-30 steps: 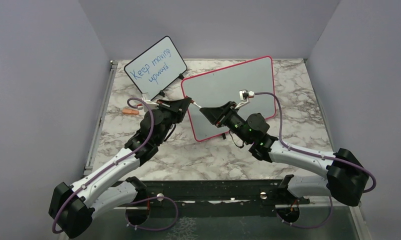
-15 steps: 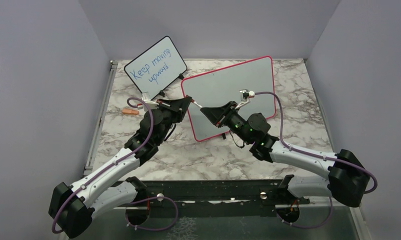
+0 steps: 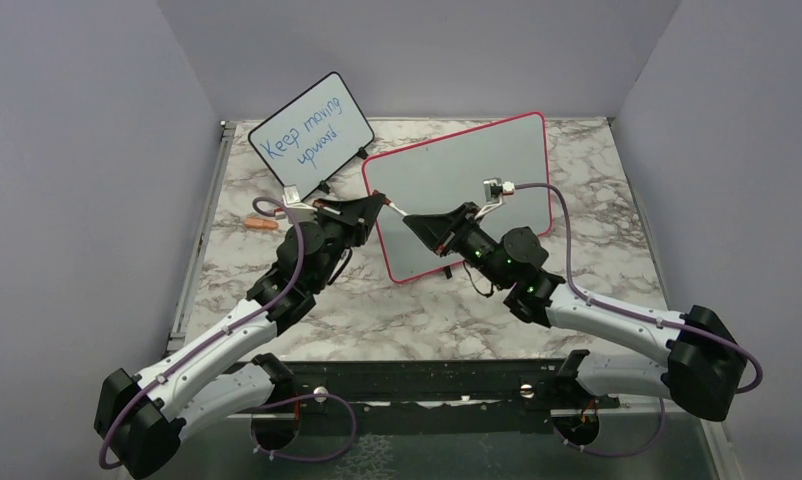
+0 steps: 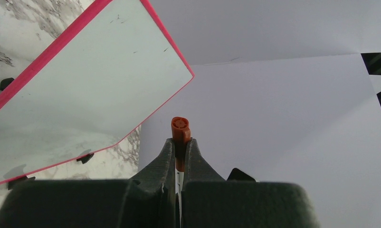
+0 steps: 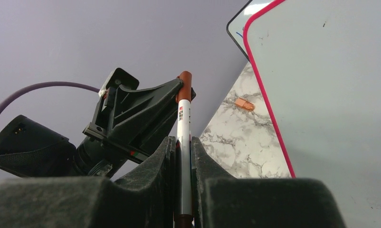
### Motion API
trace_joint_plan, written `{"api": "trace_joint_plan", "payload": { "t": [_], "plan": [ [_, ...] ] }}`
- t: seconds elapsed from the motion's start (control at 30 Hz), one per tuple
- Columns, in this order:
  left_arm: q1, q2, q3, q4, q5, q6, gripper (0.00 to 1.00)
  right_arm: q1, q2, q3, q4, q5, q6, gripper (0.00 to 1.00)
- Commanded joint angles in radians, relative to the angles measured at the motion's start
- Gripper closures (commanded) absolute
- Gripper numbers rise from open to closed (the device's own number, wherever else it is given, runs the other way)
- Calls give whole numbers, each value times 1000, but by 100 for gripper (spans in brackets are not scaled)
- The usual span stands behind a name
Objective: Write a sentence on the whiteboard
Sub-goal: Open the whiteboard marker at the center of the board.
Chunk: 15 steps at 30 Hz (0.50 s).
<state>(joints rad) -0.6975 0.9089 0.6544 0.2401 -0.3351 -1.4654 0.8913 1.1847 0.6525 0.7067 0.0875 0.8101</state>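
Observation:
The whiteboard (image 3: 447,165) with the red-pink frame stands tilted at the back centre. Its face is blank, and no sentence shows on it. A marker (image 3: 395,210) with a white barrel and a brownish-orange end hangs in the air in front of the board's left edge, held by both grippers. My left gripper (image 3: 381,201) is shut on the orange end (image 4: 180,129). My right gripper (image 3: 409,221) is shut on the white barrel (image 5: 183,123). The board also shows in the left wrist view (image 4: 84,80) and in the right wrist view (image 5: 331,95).
A smaller black-framed board (image 3: 312,135) with blue writing stands at the back left, close to the whiteboard's left corner. A small orange piece (image 3: 262,224) lies on the marble table (image 3: 597,230) left of my left arm; it also shows in the right wrist view (image 5: 244,104).
My right arm has shifted slightly to the right. Both grippers stay shut on the marker at nearly the same spot.

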Motion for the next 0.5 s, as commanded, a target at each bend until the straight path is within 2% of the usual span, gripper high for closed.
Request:
{"api": "trace_joint_plan", "payload": {
  "t": [0.0,0.47],
  "plan": [
    [10,-36,-9,43,-152,-4,100,7,-50,-32,-6,-38,-10,100],
    [11,-80,-40,51,-315,22,100,7,-156,-132,-56,-17,3,99]
  ]
}}
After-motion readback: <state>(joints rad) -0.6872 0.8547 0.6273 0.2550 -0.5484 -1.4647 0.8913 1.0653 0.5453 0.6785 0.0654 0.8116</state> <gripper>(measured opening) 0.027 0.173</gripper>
